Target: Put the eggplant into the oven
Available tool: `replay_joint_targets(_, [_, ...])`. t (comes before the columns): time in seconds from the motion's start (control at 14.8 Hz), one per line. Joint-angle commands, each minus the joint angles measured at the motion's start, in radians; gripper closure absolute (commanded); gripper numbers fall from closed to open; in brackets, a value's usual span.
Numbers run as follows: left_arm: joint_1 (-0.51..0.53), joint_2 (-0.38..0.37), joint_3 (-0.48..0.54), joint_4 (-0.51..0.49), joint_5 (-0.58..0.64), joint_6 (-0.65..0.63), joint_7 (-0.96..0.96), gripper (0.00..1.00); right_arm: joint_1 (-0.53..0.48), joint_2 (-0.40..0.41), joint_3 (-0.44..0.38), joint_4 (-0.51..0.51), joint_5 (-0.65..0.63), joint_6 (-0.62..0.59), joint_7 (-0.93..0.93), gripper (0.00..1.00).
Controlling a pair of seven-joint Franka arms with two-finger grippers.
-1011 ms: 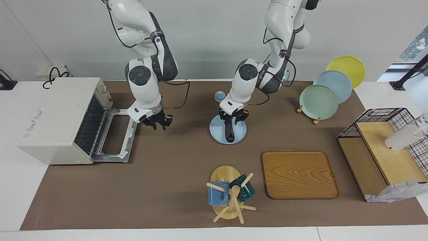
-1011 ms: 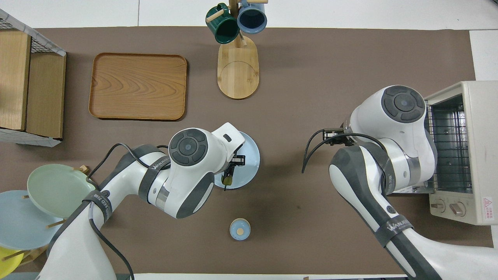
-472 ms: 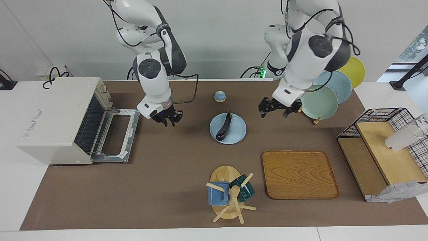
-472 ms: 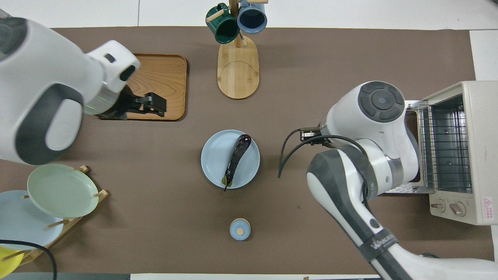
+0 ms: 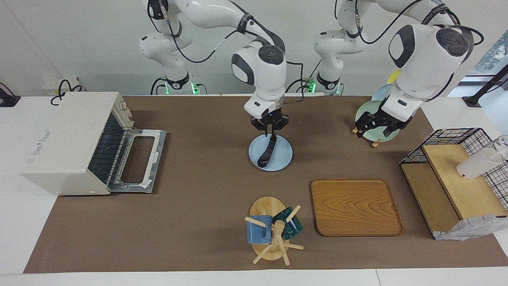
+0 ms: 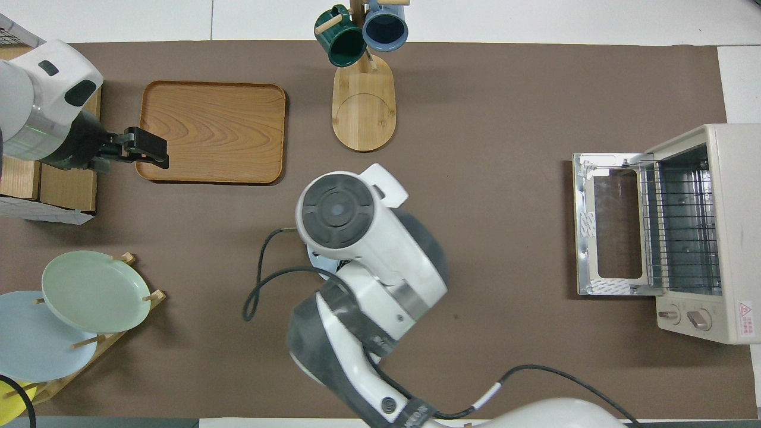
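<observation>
1. Over the round pale-blue plate (image 5: 282, 157) at mid-bench, the right claw (image 5: 270, 129) points straight down, its dark fingers parted; whether they are touching the eggplant (image 5: 266, 152) cannot be told.
2. Long, slim and glossy purple-black, the eggplant lies slantwise on the plate, its thin stem end toward the robots. From overhead the right arm's white wrist hides both.
3. Up in the air over the edge of the wooden tray, the left claw (image 5: 378, 126) hangs with its black fingers apart, holding nothing. In the overhead view it (image 6: 141, 145) shows against the tray's edge.
4. Toward the right arm's end of the bench, well apart from the plate, stands the oven (image 5: 67, 139): a boxy off-white shell with its door (image 5: 139, 161) dropped flat, a metal frame around clear glass. A wire rack (image 6: 678, 226) shows inside.
5. Smooth round plates in green (image 5: 387, 115), blue and yellow lean on a wooden stand toward the left arm's end.
6. Farther from the robots than the plate lie a rounded rectangular wooden tray (image 5: 355, 207) with visible grain and a wooden mug tree (image 5: 274, 238) on an oval base, carrying a blue mug and a dark green one.
7. A brown mat (image 5: 198, 206) covers the bench.
</observation>
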Motion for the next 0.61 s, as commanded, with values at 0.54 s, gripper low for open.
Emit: replay_joint_targets(0.54, [-0.002,-0.129,-0.006,-0.12,0.025,-0.057,0.029,0.0,0.147,0.168,-0.004,0.017,-0.164,0.193,0.088,0.61])
